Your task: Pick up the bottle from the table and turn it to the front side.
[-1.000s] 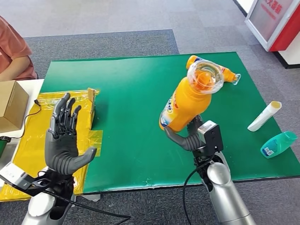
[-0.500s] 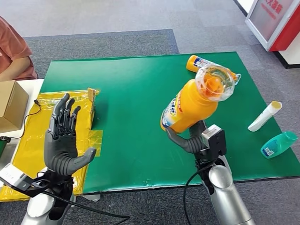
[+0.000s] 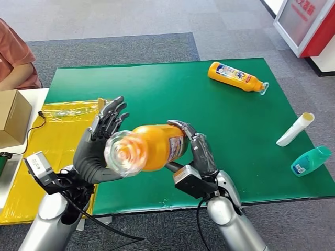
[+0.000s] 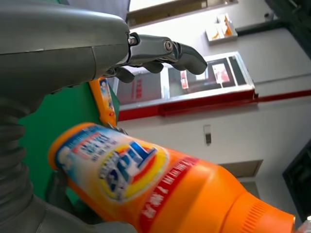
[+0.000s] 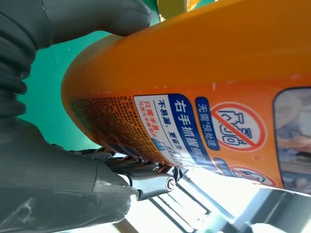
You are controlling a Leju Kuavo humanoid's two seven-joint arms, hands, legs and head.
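Bottle (image 3: 152, 147) orange, clear cap, lying sideways (label blue-yellow), right hand (image 3: 199, 149) gripping.

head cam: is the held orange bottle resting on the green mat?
No. The orange bottle lies sideways in the air above the green mat, gripped at its base by the right hand.

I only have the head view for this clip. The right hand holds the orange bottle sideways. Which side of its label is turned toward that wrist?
Observer: The right wrist view shows the back label of the orange bottle, with small print and a crossed-out warning symbol, between the thumb and fingers of the right hand.
Operator: And toward the left hand?
Observer: The left wrist view shows the big front logo. The left hand has its fingers stretched above the bottle, apart from it.
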